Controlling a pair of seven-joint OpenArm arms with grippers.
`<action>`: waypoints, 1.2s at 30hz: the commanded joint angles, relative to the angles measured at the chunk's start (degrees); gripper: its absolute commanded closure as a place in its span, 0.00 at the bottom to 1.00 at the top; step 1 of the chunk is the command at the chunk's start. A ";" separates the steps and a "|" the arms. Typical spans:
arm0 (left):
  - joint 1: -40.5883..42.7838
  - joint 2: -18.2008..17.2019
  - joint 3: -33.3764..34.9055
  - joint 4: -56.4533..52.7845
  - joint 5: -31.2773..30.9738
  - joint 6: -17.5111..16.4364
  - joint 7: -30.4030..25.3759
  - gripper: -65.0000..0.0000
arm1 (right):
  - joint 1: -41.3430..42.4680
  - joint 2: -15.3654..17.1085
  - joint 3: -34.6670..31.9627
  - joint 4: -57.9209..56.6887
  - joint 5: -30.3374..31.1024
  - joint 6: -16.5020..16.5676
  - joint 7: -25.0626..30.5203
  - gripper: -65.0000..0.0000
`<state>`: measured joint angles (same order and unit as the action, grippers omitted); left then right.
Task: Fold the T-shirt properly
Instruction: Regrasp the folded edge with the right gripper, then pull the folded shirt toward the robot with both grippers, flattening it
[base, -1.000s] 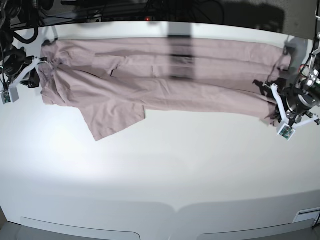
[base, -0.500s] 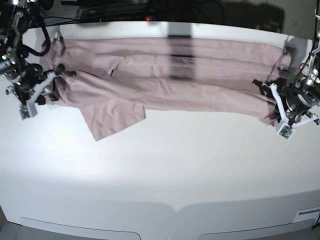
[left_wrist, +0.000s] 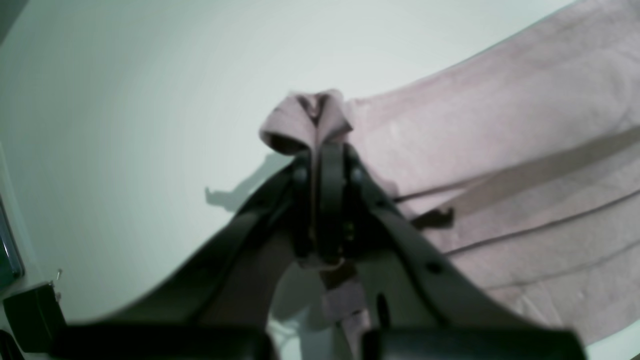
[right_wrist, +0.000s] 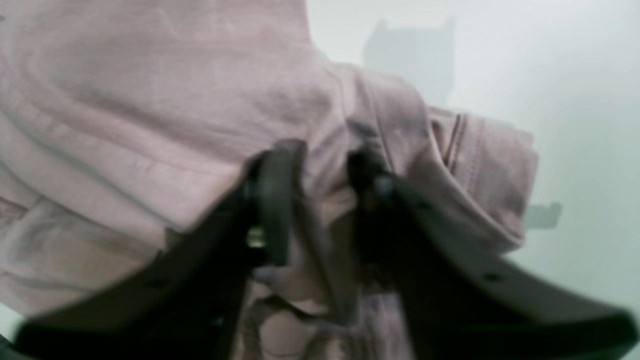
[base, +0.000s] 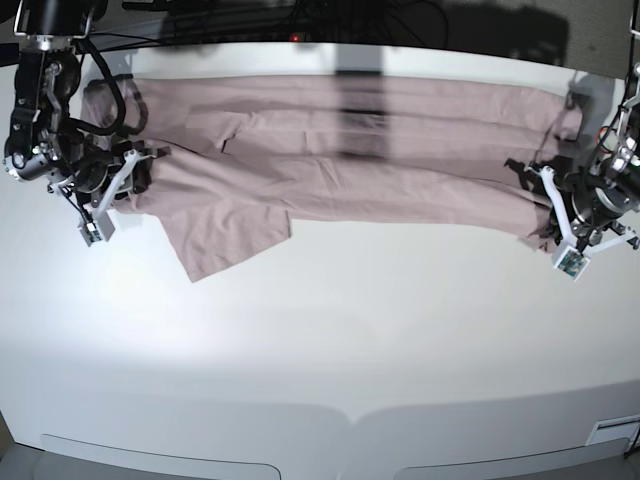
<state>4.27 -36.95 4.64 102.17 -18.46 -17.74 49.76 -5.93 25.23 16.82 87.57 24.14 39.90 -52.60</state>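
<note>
- Right gripper (base: 128, 172) sits at the T-shirt's (base: 340, 150) near-left corner; its jaws stand slightly apart with bunched fabric between them.
- T-shirt lies spread lengthwise across the far half of the white table (base: 330, 340).
- Left gripper (base: 540, 205) pinches the shirt's right edge, jaws pressed together on a fold.

T-shirt (base: 340, 150) across table (base: 330, 340) — far side

Lower half of the table (base: 330, 350) is open; the T-shirt (base: 350, 150) spans the upper band, cables apparently behind it.
</note>
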 joint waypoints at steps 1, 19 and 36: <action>-0.92 -0.87 -0.59 0.96 0.04 0.44 -0.52 1.00 | 0.70 0.96 0.42 0.87 0.48 0.10 0.81 0.89; -0.48 -0.90 -0.59 0.96 1.44 0.44 -0.09 1.00 | -1.31 0.96 0.42 11.72 6.97 0.10 -4.63 1.00; -0.26 -1.18 -0.59 4.07 1.95 0.66 1.68 1.00 | -21.05 0.94 12.24 29.75 8.50 0.10 -1.40 1.00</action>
<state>4.73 -37.10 4.64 105.16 -16.71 -17.69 51.72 -27.09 25.39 28.73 116.29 32.08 39.92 -54.92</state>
